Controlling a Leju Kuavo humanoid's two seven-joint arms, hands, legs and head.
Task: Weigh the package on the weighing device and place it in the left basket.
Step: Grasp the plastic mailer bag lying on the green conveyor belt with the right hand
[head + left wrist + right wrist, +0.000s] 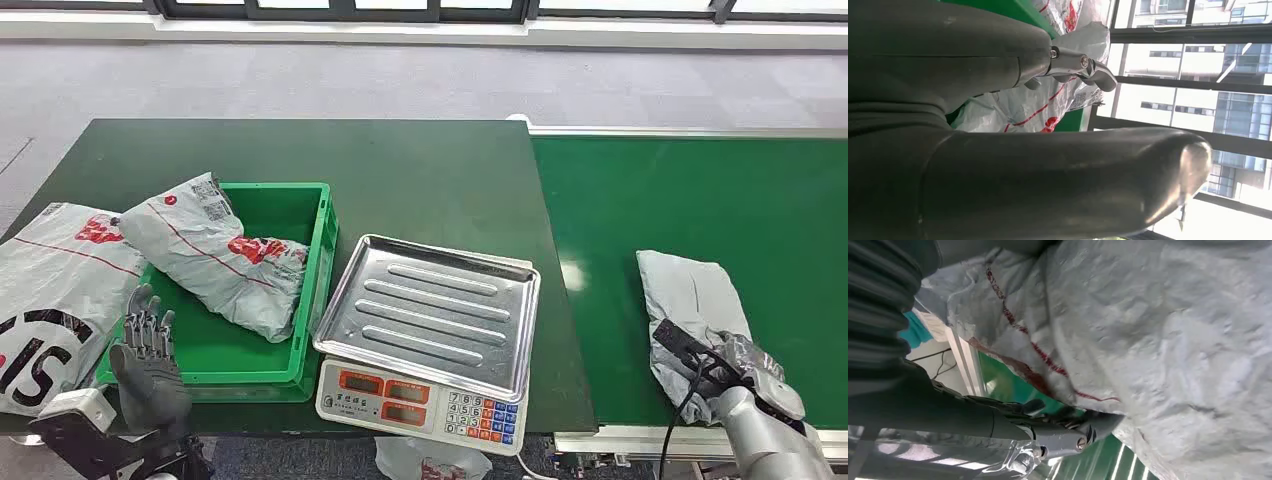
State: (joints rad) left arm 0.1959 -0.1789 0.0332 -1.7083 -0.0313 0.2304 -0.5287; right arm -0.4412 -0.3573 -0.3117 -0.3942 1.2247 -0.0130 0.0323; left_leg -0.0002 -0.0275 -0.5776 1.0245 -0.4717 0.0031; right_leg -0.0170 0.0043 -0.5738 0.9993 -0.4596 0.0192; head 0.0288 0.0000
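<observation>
A grey package (690, 290) lies on the green conveyor belt (700, 200) at the right. My right hand (725, 370) grips its near end; in the right wrist view the crumpled package (1173, 365) sits between my thumb (1048, 432) and the fingers below it. The weighing scale (420, 400) stands mid-table with a bare steel tray (430, 310). The green basket (325, 235) to its left holds another grey package (215, 260) with red print. My left hand (148, 355) is raised at the basket's near left corner, fingers spread and holding nothing; the left wrist view shows its thumb (1048, 185).
A large grey-and-white package (50, 290) lies on the table left of the basket. A pale strip (560, 270) runs along the conveyor's near edge. A bag (430, 465) shows below the table's front edge. Windows run along the far wall.
</observation>
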